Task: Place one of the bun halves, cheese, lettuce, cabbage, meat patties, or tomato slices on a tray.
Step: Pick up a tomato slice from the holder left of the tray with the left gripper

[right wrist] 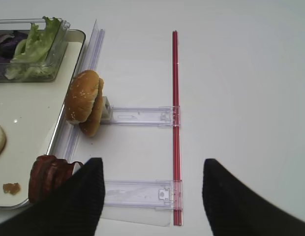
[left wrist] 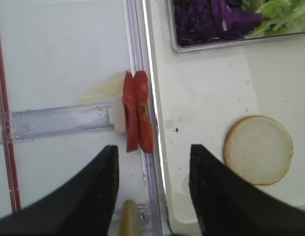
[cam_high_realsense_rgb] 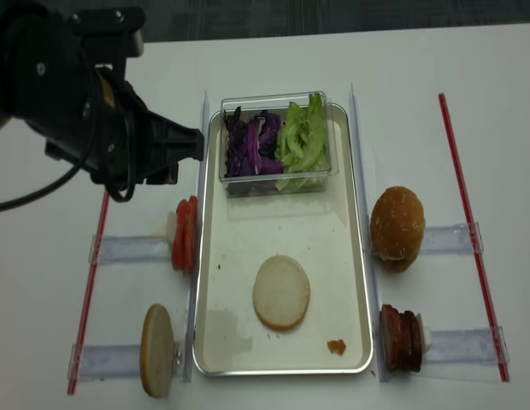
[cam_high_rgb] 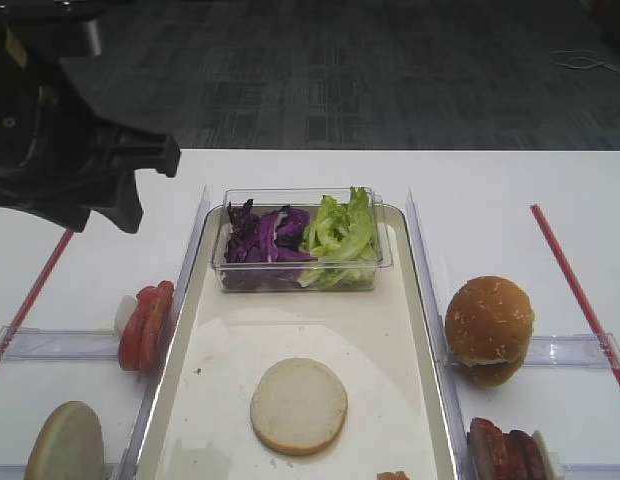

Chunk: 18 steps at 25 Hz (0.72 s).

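The left tool (left wrist: 152, 189) hangs open and empty above the upright tomato slices (left wrist: 137, 113) just outside the tray (cam_high_realsense_rgb: 350, 256), while the right tool (right wrist: 152, 196), likewise open, hovers over the white tabletop (right wrist: 241, 88) beside the meat patties (right wrist: 48, 174).

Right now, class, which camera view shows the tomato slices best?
The left wrist view: the tomato slices stand large on edge beside the tray. Both exterior high views show them small; the right wrist view misses them.
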Each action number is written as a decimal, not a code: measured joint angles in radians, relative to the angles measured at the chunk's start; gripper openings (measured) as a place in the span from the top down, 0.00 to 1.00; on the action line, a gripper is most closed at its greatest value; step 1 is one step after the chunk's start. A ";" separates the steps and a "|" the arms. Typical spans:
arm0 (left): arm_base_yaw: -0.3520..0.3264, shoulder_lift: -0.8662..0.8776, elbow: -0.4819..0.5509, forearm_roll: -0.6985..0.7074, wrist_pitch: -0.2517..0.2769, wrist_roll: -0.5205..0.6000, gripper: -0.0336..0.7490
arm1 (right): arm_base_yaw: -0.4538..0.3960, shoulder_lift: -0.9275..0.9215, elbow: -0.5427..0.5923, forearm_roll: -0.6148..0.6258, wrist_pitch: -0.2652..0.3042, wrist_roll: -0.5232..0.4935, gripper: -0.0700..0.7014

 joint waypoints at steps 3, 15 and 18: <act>-0.014 0.052 -0.020 -0.002 0.000 -0.004 0.55 | 0.000 0.000 0.000 0.000 0.000 0.000 0.32; -0.015 0.187 -0.028 -0.029 -0.025 -0.006 0.55 | 0.000 0.000 0.000 0.000 0.000 0.002 0.32; -0.015 0.208 -0.028 -0.032 -0.035 -0.006 0.55 | 0.000 0.000 0.000 0.000 0.000 0.002 0.32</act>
